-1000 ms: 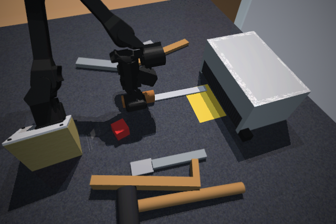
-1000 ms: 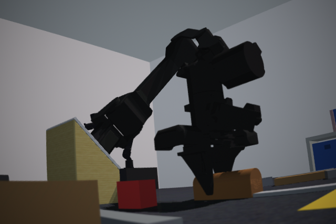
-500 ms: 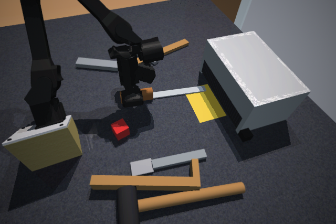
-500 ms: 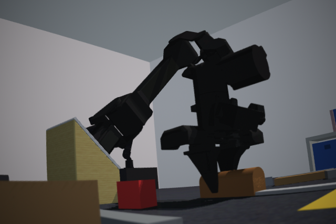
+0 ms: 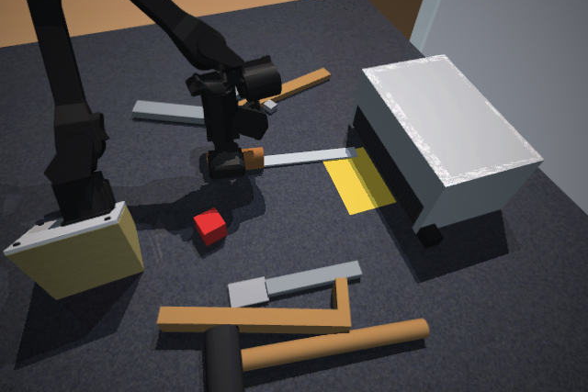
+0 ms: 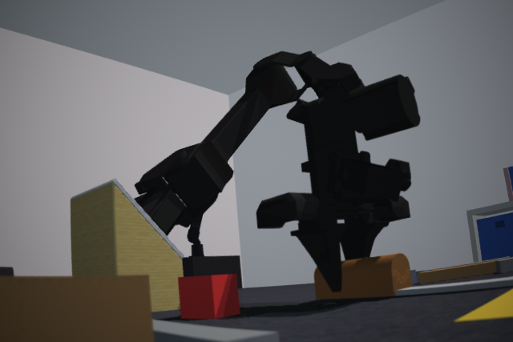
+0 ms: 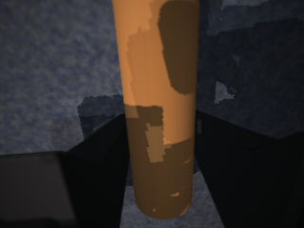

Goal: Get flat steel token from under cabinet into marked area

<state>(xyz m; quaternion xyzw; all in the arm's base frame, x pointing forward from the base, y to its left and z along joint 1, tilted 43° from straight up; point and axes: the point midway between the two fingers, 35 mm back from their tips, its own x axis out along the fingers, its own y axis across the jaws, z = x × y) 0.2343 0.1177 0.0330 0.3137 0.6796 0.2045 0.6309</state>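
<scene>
My gripper (image 5: 228, 165) (image 6: 347, 274) (image 7: 157, 120) is shut on the rounded wooden handle (image 5: 254, 158) (image 6: 373, 275) (image 7: 161, 57) of a flat-bladed tool, low at the table. Its long pale metal blade (image 5: 299, 157) (image 6: 447, 287) points toward the cabinet (image 5: 474, 112). The blade's tip lies over the far edge of the yellow marked area (image 5: 351, 188) (image 6: 493, 305), short of the vent slots (image 5: 384, 160), its end in shadow. The token cannot be made out in any view; the space under the cabinet is dark.
A red cube (image 5: 209, 226) (image 6: 207, 296) is nearer the arm's base. A grey bar tool (image 5: 313, 279), a wooden L-shaped piece (image 5: 246, 317) and a mallet (image 5: 332, 344) lie in front. A grey bar (image 5: 168, 111), wooden stick (image 5: 303, 84) and small white block (image 5: 269, 106) are behind the gripper.
</scene>
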